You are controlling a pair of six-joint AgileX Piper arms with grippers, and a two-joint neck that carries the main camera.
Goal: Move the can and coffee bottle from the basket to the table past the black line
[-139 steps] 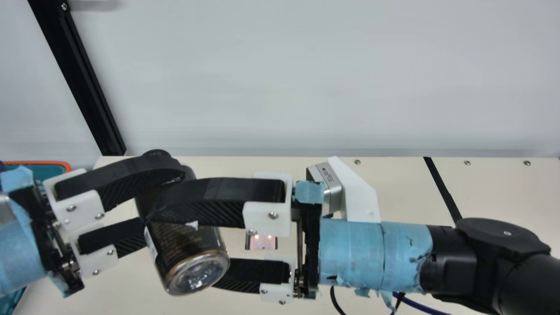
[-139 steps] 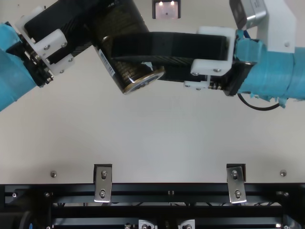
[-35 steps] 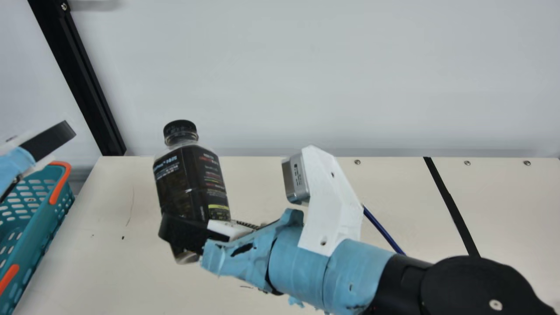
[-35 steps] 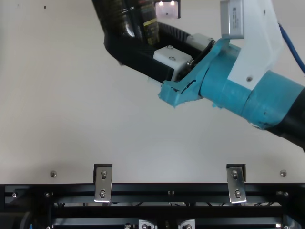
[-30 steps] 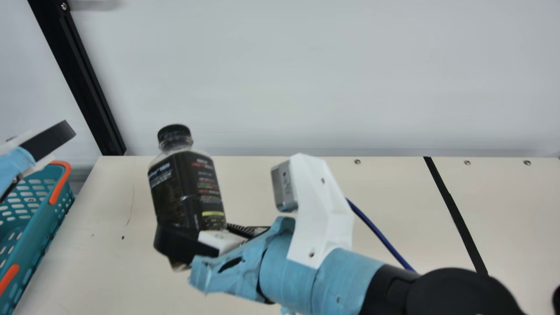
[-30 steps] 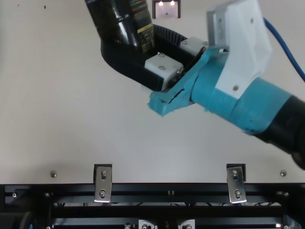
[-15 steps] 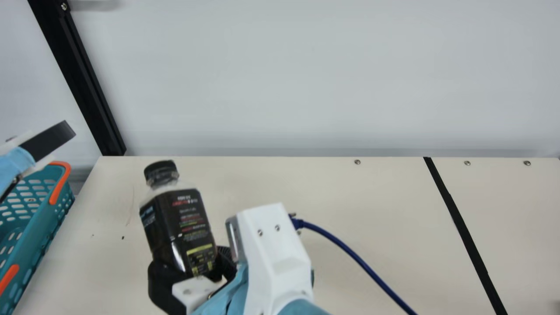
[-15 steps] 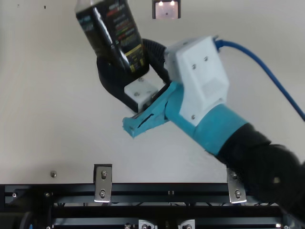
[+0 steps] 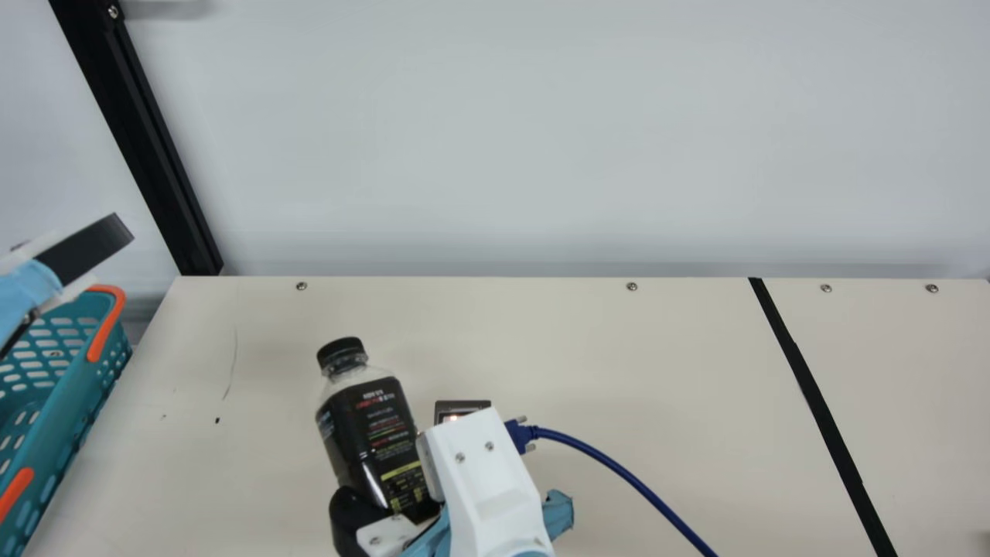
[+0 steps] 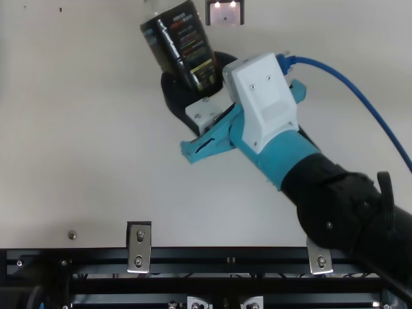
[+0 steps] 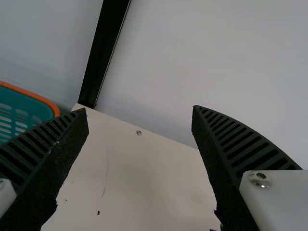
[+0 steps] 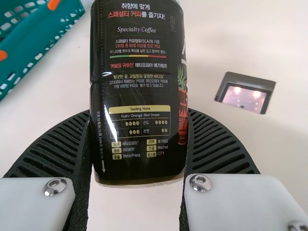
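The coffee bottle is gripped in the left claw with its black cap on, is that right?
Not quite: the right claw is gripping the coffee bottle, as the right wrist view shows. Its black cap is indeed on.

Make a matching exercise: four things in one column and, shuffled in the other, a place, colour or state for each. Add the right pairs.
1. Coffee bottle
2. Left gripper
3. Basket
4. Black line

A. Teal and orange
B. Slants down the main view's right part
C. Between the fingers of the right gripper
D. Open, holding nothing

Pairs: 1-C, 2-D, 3-A, 4-B
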